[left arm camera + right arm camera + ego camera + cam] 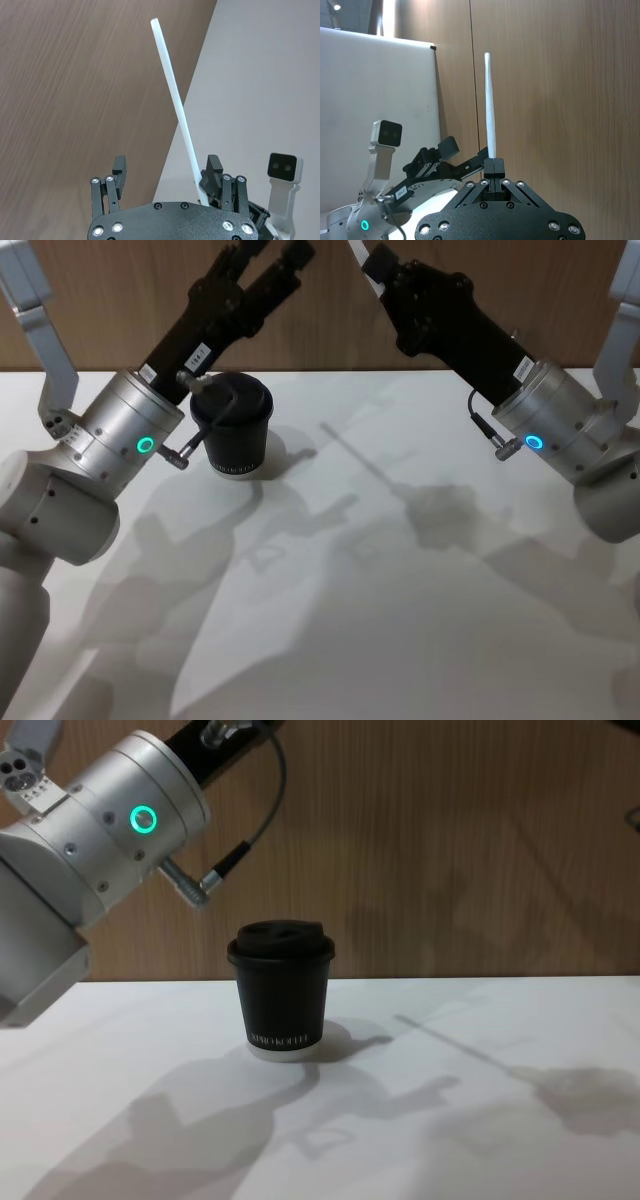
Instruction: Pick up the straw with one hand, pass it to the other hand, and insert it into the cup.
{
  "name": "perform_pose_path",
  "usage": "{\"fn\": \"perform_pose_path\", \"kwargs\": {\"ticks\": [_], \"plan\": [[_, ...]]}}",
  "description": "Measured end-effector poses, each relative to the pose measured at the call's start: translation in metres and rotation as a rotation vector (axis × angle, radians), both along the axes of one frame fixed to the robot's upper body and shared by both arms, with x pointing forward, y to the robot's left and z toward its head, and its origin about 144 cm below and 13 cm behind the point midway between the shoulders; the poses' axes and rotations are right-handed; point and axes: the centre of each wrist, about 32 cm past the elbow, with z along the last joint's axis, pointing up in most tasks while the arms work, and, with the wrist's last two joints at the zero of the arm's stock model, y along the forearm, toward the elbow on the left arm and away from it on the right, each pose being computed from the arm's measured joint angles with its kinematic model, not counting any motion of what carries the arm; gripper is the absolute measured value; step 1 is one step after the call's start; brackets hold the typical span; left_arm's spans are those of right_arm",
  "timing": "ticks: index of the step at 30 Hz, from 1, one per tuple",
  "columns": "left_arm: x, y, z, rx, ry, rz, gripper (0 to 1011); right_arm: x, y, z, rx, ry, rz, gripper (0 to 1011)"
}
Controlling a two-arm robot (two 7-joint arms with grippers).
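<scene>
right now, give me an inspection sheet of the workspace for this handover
surface: white table, arm shadows on it
job's things: straw upright in the right gripper; lidded black cup standing on the table, no straw in it
clutter: nothing seen
grippers: right gripper shut on the straw; left gripper open, straw beside one finger
cables: grey cable looping off the left wrist
surroundings: wood panel wall behind the table

This looks like a robotics lab or test bay. A plain matte white table [400, 640] stands against a brown wood-grain panel wall [450, 840]. Two silver cylindrical robot arms with glowing rings, one green and one blue, reach over the table, and a lone small black lidded paper coffee cup [281, 990] stands on it.
</scene>
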Motion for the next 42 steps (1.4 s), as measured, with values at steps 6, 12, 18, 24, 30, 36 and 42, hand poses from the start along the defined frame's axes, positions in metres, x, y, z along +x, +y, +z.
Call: {"fn": "perform_pose_path", "kwargs": {"ticks": [6, 12, 18, 24, 30, 36, 42], "plan": [[0.009, 0.001, 0.002, -0.024, -0.012, -0.029, 1002, 0.000, 0.000, 0.000, 0.000, 0.000, 0.000, 0], [0.015, -0.001, 0.005, -0.036, -0.017, -0.052, 1001, 0.000, 0.000, 0.000, 0.000, 0.000, 0.000, 0], [0.023, -0.004, 0.010, -0.038, -0.018, -0.078, 1002, 0.000, 0.000, 0.000, 0.000, 0.000, 0.000, 0], [0.029, -0.008, 0.016, -0.033, -0.027, -0.102, 1001, 0.000, 0.000, 0.000, 0.000, 0.000, 0.000, 0], [0.034, -0.013, 0.023, -0.028, -0.038, -0.120, 1001, 0.000, 0.000, 0.000, 0.000, 0.000, 0.000, 0], [0.037, -0.017, 0.028, -0.026, -0.047, -0.132, 1002, 0.000, 0.000, 0.000, 0.000, 0.000, 0.000, 0], [0.041, -0.021, 0.034, -0.031, -0.056, -0.142, 1002, 0.000, 0.000, 0.000, 0.000, 0.000, 0.000, 0]]}}
